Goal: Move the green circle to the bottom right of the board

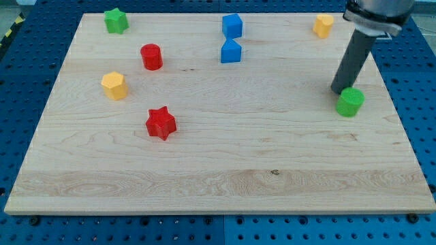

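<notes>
The green circle (350, 102) sits on the wooden worktop (218, 177) near its edge at the view's right, roughly midway between the top and bottom edges. My tip (338, 90) rests just at the circle's upper left, touching it or very nearly so; the contact itself is too close to call. The rod carries no fingers, so there is nothing to be released or clenched.

Eight blocks lie on the worktop in all: two green, two blue, two red, two yellow.

All the others lie above or to the left of the green circle. Nearest is a yellow block (323, 25), above the circle and slightly left, close to the top edge; its shape is hard to make out. Farther left are a blue cube (232, 26) and, just below it, a second blue block (231, 51) with a sloped top. Well to the left stand a red cylinder (151, 56) and, lower, a red star (161, 123). A yellow hexagon-like block (114, 86) lies beyond them. The green star (116, 20) is farthest, at the top left corner.

The arm's upper part is cut off by the view's top edge.
</notes>
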